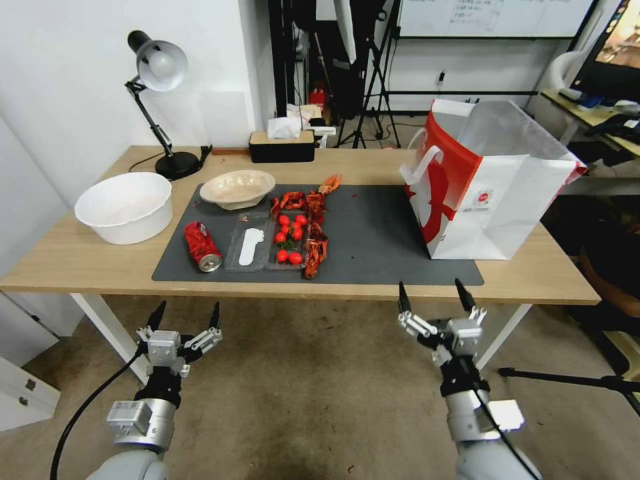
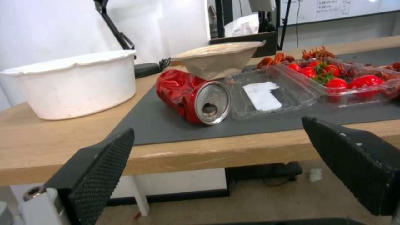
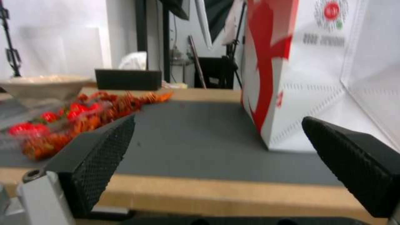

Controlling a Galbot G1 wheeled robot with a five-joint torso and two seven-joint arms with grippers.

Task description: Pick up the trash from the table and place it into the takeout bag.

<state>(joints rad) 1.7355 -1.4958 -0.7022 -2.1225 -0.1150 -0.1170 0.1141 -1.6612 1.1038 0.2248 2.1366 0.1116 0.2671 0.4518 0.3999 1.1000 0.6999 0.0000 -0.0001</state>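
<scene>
Fingers spread apart on both the left gripper (image 1: 185, 316) and right gripper (image 1: 433, 295), held before the light-wood desk (image 1: 93, 257). The crushed red can (image 1: 202, 246) lies on the dark grey mat (image 1: 380, 240), well left of the boxy white-and-red paper takeout bag (image 1: 487, 187).

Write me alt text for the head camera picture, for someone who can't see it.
Both grippers, left gripper and right gripper, hover open before the near edge of a light-wood table. On its dark mat lie a crushed red can, a clear tray of cherry tomatoes, crayfish shells and a beige bowl; an open takeout bag stands at the right.
</scene>
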